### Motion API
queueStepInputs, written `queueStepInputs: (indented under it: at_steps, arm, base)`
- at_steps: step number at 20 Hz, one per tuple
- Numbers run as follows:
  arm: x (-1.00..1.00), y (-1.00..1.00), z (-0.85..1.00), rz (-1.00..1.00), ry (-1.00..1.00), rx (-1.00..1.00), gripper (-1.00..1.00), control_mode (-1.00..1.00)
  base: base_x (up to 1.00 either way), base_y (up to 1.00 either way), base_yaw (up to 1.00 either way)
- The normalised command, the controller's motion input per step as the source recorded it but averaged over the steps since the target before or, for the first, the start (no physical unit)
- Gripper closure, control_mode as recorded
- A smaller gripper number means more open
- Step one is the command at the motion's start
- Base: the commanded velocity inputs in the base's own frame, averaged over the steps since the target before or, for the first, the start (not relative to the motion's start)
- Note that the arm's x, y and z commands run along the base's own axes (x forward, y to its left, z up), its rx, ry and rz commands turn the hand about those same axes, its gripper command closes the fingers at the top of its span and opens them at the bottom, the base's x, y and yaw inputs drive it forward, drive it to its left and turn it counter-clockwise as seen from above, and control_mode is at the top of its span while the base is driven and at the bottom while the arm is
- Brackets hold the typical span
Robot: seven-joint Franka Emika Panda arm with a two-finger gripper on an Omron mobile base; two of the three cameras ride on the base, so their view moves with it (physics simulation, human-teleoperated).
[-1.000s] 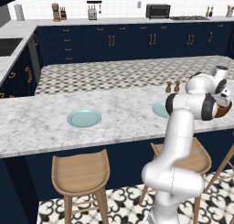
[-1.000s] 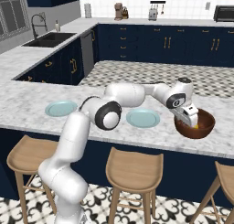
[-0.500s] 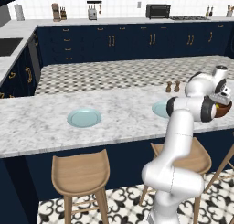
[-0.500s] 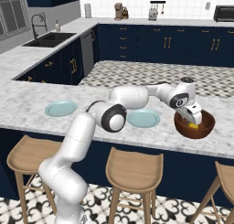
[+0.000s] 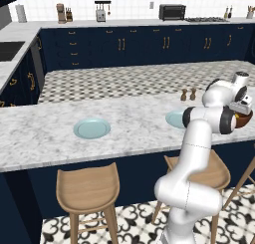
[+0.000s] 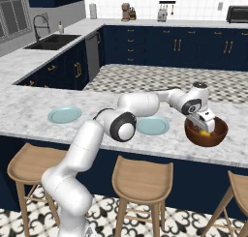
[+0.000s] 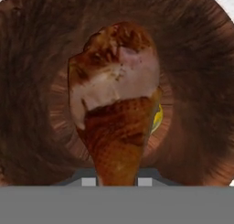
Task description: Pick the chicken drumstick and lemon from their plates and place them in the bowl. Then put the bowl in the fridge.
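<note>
Hand view: chicken drumstick fills the middle, thick meaty end away from cam, thin end running down betw the two finger tips; jaws clenched on it. Behind & all around it is the dark wood-like inside of the bowl, so drumstick hangs right over the bowl's middle. Sliver of yellow lemon peeks out just beside the drumstick, down on the bowl floor.

Right base view: gripper is dipped into the bowl, which sits on the marble counter nr its front edge. Yellow of the lemon shows inside the bowl, under the gripper. One pale blue-green plate lies just beside the bowl, arm-side of it, w/ nothing on it; second plate lies well apart from the bowl, further along the same counter, also bare.

Left base view: arm's elbow & forearm hide most of the bowl; only a brown edge shows past the hand. Nr plate partly hidden behind the arm, far plate well apart from the bowl. Two small brown shakers stand on the counter behind the nr plate.
</note>
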Motion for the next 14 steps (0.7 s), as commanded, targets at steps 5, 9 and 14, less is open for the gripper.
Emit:
queueStepInputs:
  at_steps: [5, 9, 14]
  arm:
    - [0.05, 0.0, -0.01, 0.0, 0.0, 0.0, -1.0, -1.0]
    - [0.0, 0.0, 0.0, 0.0, 0.0, 0.0, -1.0, -1.0]
    - [-0.14, 0.24, 0.35, 0.06, -0.01, -0.02, -1.0, -1.0]
  base:
    - [0.0, 0.0, 0.0]
    - [0.0, 0.0, 0.0]
    - [0.0, 0.0, 0.0]
